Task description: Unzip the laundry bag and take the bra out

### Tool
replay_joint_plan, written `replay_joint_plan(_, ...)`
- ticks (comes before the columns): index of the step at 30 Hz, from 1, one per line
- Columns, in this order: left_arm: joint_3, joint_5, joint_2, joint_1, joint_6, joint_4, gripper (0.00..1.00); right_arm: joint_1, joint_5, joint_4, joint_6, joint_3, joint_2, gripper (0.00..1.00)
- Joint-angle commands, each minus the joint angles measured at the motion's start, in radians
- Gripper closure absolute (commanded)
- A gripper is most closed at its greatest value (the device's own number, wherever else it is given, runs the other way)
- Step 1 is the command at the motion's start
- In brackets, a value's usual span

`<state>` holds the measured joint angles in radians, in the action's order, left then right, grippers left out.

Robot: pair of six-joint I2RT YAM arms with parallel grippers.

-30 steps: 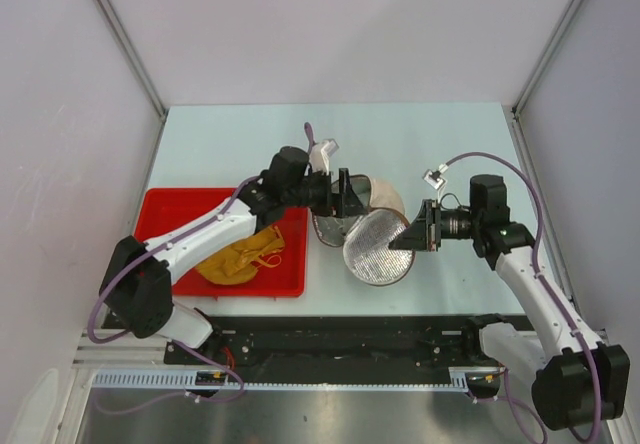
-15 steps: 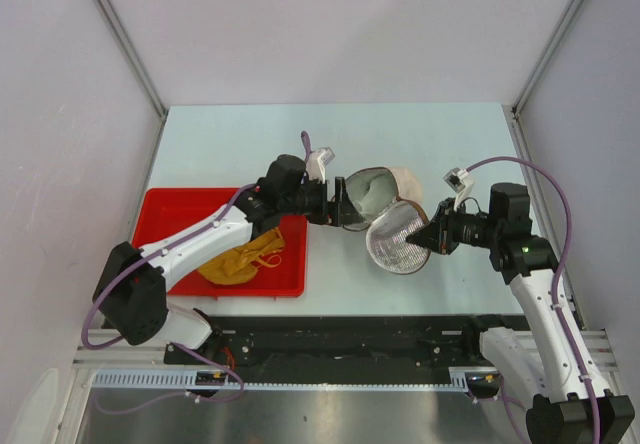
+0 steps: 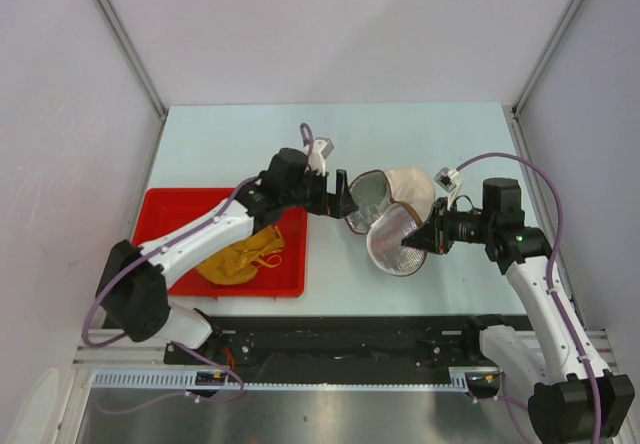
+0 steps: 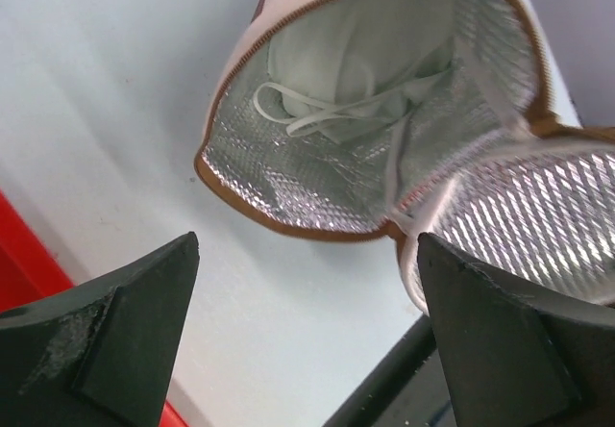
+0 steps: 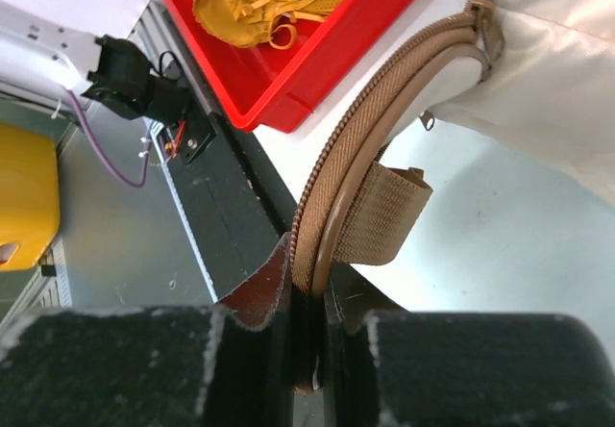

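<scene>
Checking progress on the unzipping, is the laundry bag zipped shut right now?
No, the laundry bag gapes wide open in the left wrist view, with its silvery mesh inside plainly showing.

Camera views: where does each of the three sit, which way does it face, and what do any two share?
Top external: above and behind the robot, looking down at the table; shows left gripper open, right gripper shut on the laundry bag.
Left wrist: on the left wrist, facing the bag's open mouth; its spread fingers show.
Right wrist: on the right wrist, facing the bag's rim, pinched by its own gripper.
Shared: right wrist and top both show the yellow cloth item in the red tray.
</scene>
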<state>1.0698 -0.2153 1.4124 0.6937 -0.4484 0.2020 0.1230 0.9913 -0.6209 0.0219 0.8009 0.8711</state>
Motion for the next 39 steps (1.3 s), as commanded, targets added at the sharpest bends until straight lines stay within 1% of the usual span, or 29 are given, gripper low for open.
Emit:
replay_joint_plan(1,0.093,0.004,0.133,0.004,0.073,-0.016,0.00,0.010,0.072,0.026,0.046,0.047,-0.007,1.00)
replay_joint_plan(4,0.183,0.030,0.207,0.003,0.085,-0.007,0.02,0.010,0.079,0.024,0.046,0.046,-0.012,1.00)
replay_joint_plan(5,0.235,0.046,0.258,0.003,0.088,-0.001,0.02,0.009,0.082,0.021,0.046,0.049,-0.014,1.00)
replay_joint_plan(7,0.283,0.057,0.301,0.003,0.086,-0.009,0.04,0.009,0.092,0.009,0.052,0.052,-0.014,1.00)
replay_joint_plan(9,0.309,0.077,0.358,0.003,0.083,-0.021,0.08,0.004,0.096,-0.006,0.053,0.052,-0.015,1.00)
replay_joint_plan(10,0.330,0.083,0.375,0.003,0.083,-0.019,0.12,0.001,0.095,-0.010,0.052,0.052,-0.017,1.00)
replay_joint_plan(11,0.338,0.083,0.400,0.003,0.082,-0.024,0.32,0.000,0.098,-0.017,0.052,0.052,-0.020,1.00)
replay_joint_plan(12,0.341,0.083,0.407,0.003,0.077,-0.027,0.48,0.000,0.092,-0.017,0.050,0.055,-0.023,1.00)
replay_joint_plan(13,0.351,0.085,0.410,0.003,0.074,-0.020,0.84,0.000,0.083,-0.017,0.038,0.055,-0.029,1.00)
replay_joint_plan(14,0.349,0.085,0.401,0.003,0.071,0.000,0.97,-0.003,0.072,-0.017,0.033,0.055,-0.030,1.00)
replay_joint_plan(15,0.346,0.088,0.390,0.003,0.067,0.008,0.99,-0.005,0.046,-0.016,0.030,0.055,-0.032,1.00)
replay_joint_plan(19,0.271,0.154,0.284,0.003,0.051,0.031,1.00,-0.031,-0.032,0.021,-0.006,0.057,0.005,1.00)
replay_joint_plan(22,0.236,0.200,0.208,0.003,0.031,0.077,1.00,-0.029,-0.266,0.072,-0.037,0.073,0.057,1.00)
replay_joint_plan(23,0.225,0.202,0.189,0.003,0.013,0.077,0.99,-0.028,-0.402,0.079,-0.043,0.098,0.077,1.00)
replay_joint_plan(24,0.214,0.214,0.162,0.004,0.001,0.080,1.00,-0.025,-0.464,0.084,-0.056,0.109,0.083,0.80)
replay_joint_plan(25,0.187,0.214,0.146,0.007,-0.012,0.070,1.00,-0.022,-0.520,0.090,-0.071,0.122,0.086,0.68)
replay_joint_plan(26,0.173,0.214,0.137,0.013,-0.028,0.057,1.00,-0.011,-0.584,0.105,-0.077,0.132,0.075,0.59)
replay_joint_plan(27,0.147,0.214,0.125,0.016,-0.039,0.048,1.00,0.000,-0.612,0.116,-0.097,0.145,0.060,0.32)
replay_joint_plan(28,0.141,0.209,0.126,0.020,-0.048,0.037,1.00,0.013,-0.643,0.134,-0.106,0.146,0.042,0.20)
replay_joint_plan(29,0.140,0.203,0.131,0.023,-0.068,0.042,1.00,0.058,-0.730,0.163,-0.120,0.146,0.014,0.04)
replay_joint_plan(30,0.151,0.197,0.140,0.024,-0.075,0.050,0.99,0.078,-0.770,0.180,-0.138,0.146,-0.030,0.00)
replay_joint_plan(32,0.160,0.192,0.158,0.029,-0.096,0.065,1.00,0.139,-0.869,0.211,-0.168,0.147,-0.073,0.00)
replay_joint_plan(33,0.166,0.189,0.164,0.029,-0.102,0.065,0.99,0.162,-0.891,0.216,-0.184,0.152,-0.099,0.00)
replay_joint_plan(35,0.174,0.183,0.174,0.029,-0.105,0.066,1.00,0.205,-0.960,0.216,-0.261,0.153,-0.110,0.00)
replay_joint_plan(36,0.183,0.182,0.175,0.029,-0.105,0.068,1.00,0.257,-0.991,0.213,-0.284,0.153,-0.116,0.00)
replay_joint_plan(37,0.185,0.176,0.177,0.029,-0.105,0.068,1.00,0.280,-1.046,0.205,-0.319,0.153,-0.118,0.00)
replay_joint_plan(38,0.190,0.174,0.178,0.029,-0.104,0.073,1.00,0.312,-1.159,0.195,-0.342,0.153,-0.119,0.00)
replay_joint_plan(39,0.199,0.171,0.181,0.029,-0.104,0.079,1.00,0.358,-1.222,0.185,-0.367,0.153,-0.122,0.00)
